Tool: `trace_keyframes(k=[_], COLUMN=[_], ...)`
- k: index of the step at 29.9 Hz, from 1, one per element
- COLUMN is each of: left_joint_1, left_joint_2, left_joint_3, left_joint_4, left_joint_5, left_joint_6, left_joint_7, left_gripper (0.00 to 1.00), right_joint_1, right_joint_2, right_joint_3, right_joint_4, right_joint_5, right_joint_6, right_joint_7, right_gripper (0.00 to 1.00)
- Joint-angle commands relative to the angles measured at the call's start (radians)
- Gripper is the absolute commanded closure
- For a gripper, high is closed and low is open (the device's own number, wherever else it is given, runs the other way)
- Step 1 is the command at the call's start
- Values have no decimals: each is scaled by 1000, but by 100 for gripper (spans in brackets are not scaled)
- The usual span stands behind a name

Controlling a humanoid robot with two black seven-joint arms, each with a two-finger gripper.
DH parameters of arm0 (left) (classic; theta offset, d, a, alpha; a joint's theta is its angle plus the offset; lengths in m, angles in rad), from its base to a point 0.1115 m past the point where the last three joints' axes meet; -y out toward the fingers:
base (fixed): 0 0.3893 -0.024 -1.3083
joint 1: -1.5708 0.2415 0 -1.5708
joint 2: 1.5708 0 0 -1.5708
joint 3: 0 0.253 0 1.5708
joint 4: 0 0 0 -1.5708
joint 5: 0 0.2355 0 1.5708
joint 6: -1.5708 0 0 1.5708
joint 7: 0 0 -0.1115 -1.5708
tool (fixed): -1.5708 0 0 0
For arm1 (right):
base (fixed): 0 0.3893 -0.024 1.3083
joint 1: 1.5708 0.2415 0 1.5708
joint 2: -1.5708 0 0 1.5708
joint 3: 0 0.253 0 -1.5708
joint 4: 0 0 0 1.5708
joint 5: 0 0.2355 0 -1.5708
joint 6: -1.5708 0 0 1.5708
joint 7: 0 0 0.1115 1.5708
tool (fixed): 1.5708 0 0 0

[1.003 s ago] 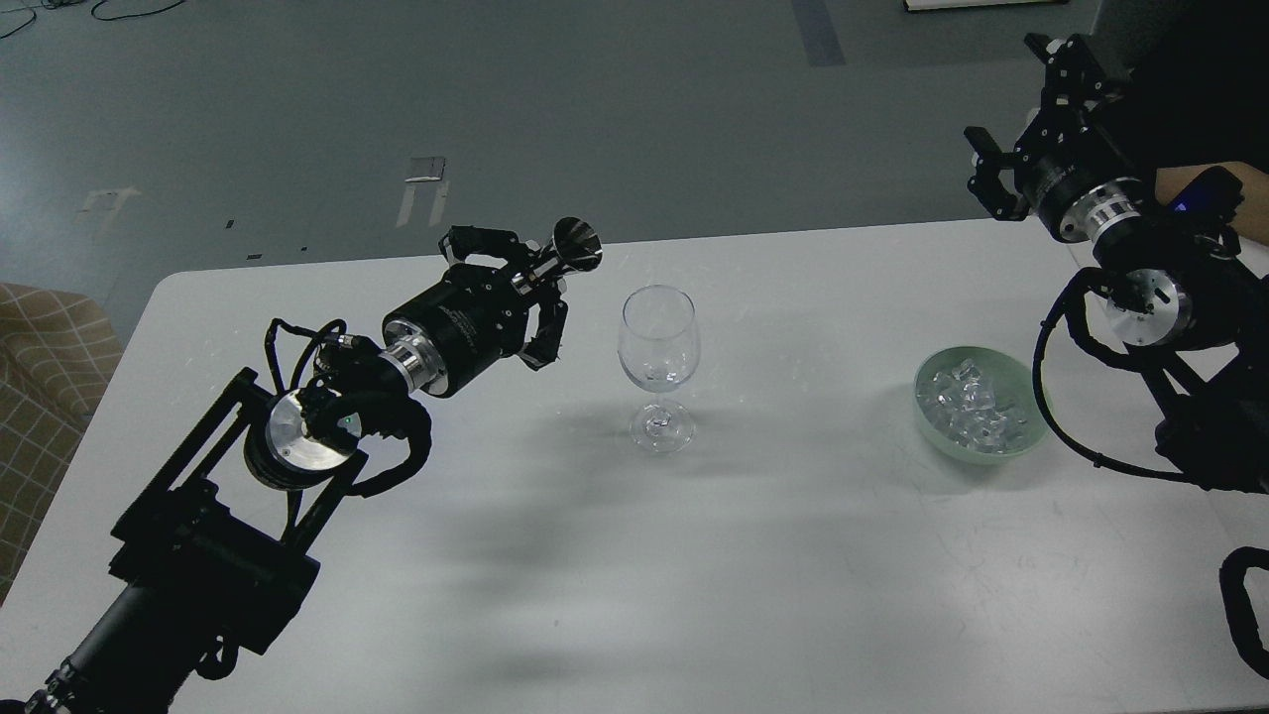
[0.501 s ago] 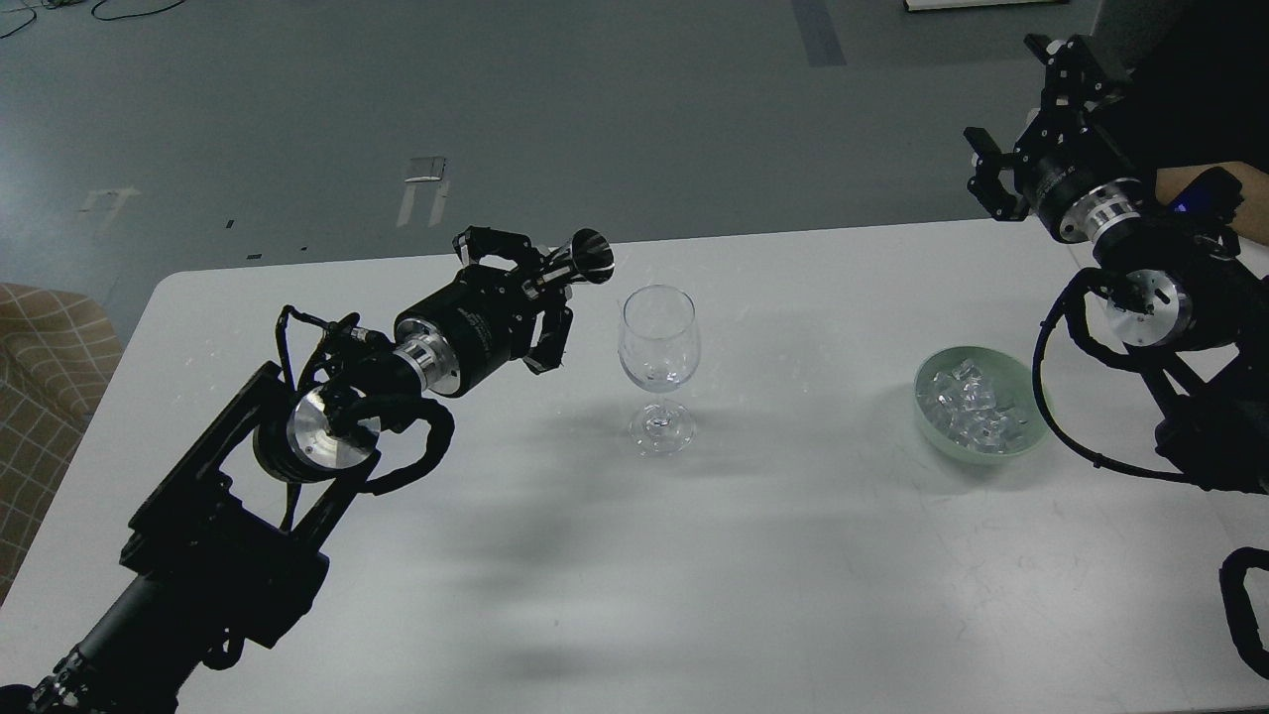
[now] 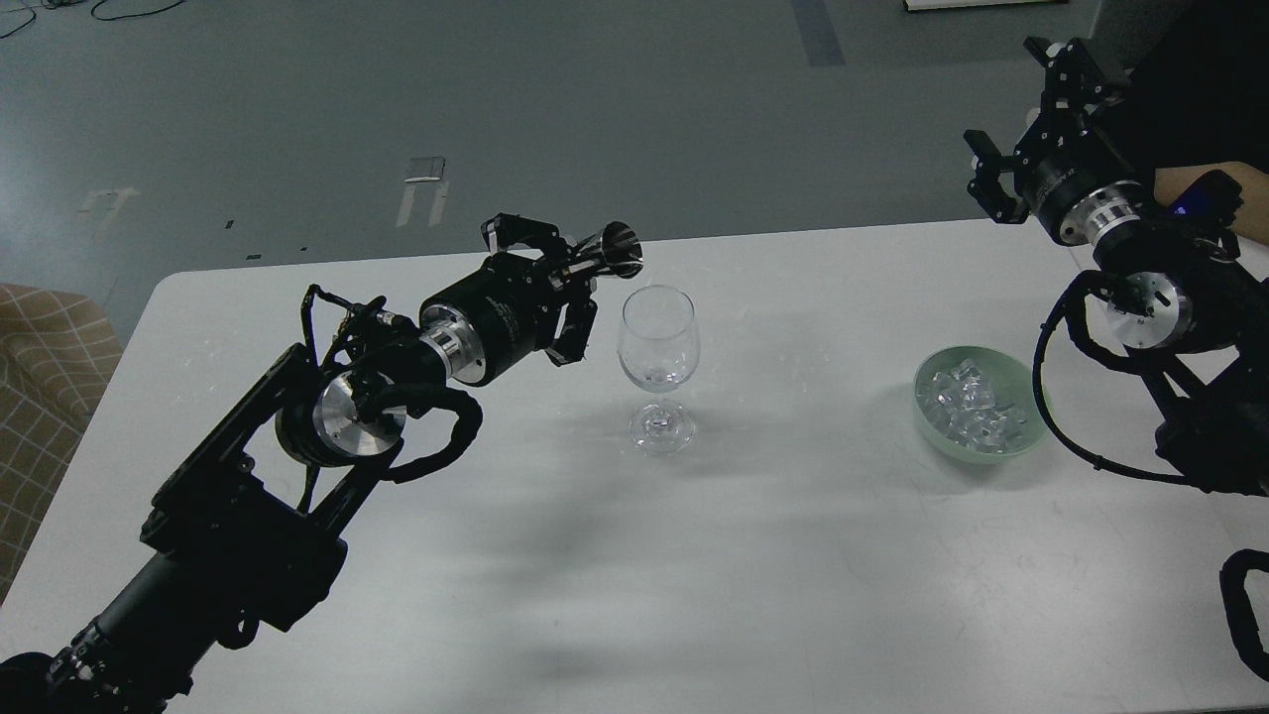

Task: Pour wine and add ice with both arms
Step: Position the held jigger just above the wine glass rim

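Several small clear glassy ice cubes (image 3: 967,405), probably slippery and light, are sitting in the pale green bowl (image 3: 1031,431) on the white worktop (image 3: 793,555), while the left end effector (image 3: 580,273) is clamping a dark metallic jigger (image 3: 613,253) beside the fragile clear wine glass (image 3: 658,342), and the right end effector (image 3: 1021,129) is hovering spread apart.

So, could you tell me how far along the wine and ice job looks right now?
Nothing looks finished: the wine glass seems empty. In hand: the left claw holds a dark metallic jigger tipped beside the glass rim. Left: the ice sits in the green bowl, with the right claw open above the table.
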State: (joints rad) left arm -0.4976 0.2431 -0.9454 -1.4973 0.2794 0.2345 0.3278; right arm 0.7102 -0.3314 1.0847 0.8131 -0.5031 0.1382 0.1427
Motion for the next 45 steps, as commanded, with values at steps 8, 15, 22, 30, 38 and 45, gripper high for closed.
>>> trace_keyframes(k=[8, 15, 22, 30, 38, 45], left_joint_1=[-1, -1, -1, -3, -3, -3], left_joint_2=[-7, 5, 5, 5, 7, 5], left_joint_3=[4, 4, 4, 4, 4, 5], left_joint_4=[2, 2, 0, -7, -21, -30], left_joint_5=[34, 35, 78, 112, 139, 207], left_joint_6=[0, -1, -6, -9, -9, -9], left_joint_7=[7, 5, 7, 7, 8, 16], left_gripper=[100, 100, 100, 100, 100, 100], right_joint_1=[0, -1, -1, -1, -1, -1], right_joint_2=[-1, -2, -2, -2, 0, 0], right_joint_3=[1, 1, 1, 1, 1, 1], right_joint_4=[1, 3, 3, 3, 3, 3], right_joint_5=[0, 0, 0, 0, 0, 0], right_joint_6=[0, 0, 0, 0, 0, 0], right_joint_7=[0, 2, 0, 0, 2, 2], right_gripper=[0, 0, 0, 0, 0, 0])
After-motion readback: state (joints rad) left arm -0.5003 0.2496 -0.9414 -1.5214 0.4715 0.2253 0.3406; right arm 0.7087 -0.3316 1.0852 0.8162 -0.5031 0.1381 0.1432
